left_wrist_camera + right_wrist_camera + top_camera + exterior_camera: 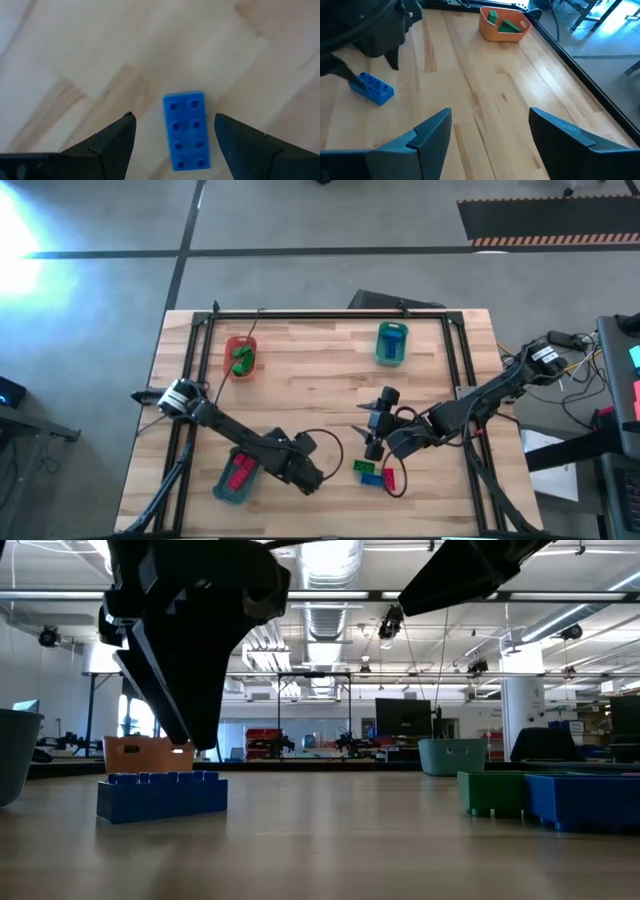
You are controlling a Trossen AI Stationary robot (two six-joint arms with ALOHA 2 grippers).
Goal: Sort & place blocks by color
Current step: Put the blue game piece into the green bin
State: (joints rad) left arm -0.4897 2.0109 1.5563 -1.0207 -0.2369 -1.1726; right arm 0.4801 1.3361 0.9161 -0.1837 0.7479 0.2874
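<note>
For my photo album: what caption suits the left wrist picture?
Open left pincer poised over a blue toy brick lying flat on the wooden table.

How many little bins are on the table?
3. An orange bin at the back left, a teal bin at the back right, and a greenish bin at the front left.

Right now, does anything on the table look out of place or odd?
Nothing is spilled or damaged. One oddity: green blocks lie in the orange tray and red blocks in a greenish tray, so colours do not match. The left gripper, open, is over a blue block.
</note>
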